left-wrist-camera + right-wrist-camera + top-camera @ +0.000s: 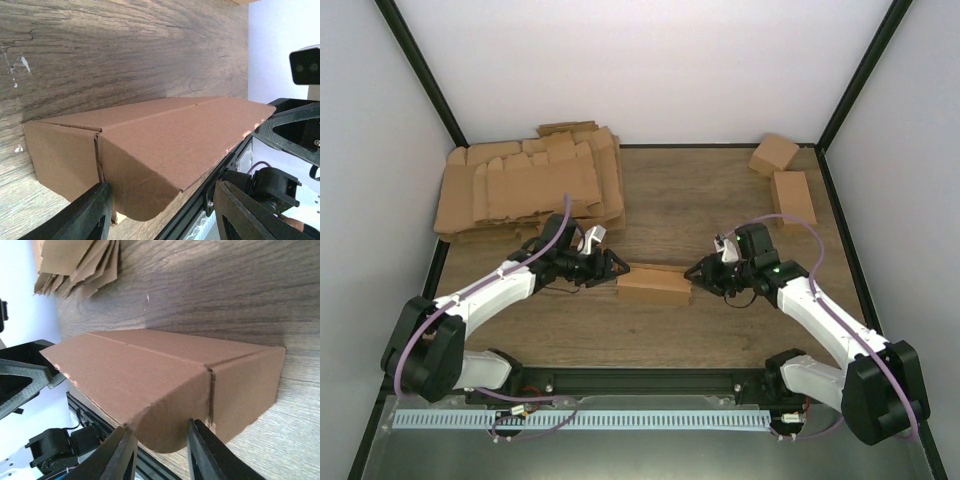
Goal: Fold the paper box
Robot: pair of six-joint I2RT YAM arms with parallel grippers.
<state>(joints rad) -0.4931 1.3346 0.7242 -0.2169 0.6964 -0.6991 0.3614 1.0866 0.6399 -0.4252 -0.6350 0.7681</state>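
Paper box mid-counter looks nearly folded, lid down but front edge bulging and untucked; left claw spread around its left end, right claw narrow at right end, pinch unclear.

paper box on table, between left hand and right hand

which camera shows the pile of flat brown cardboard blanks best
Top external: the whole pile of flat brown cardboard blanks lies at the back left of the brown wooden table. The right wrist view catches only fanned edges in its top left corner; the left wrist view shows none of it.
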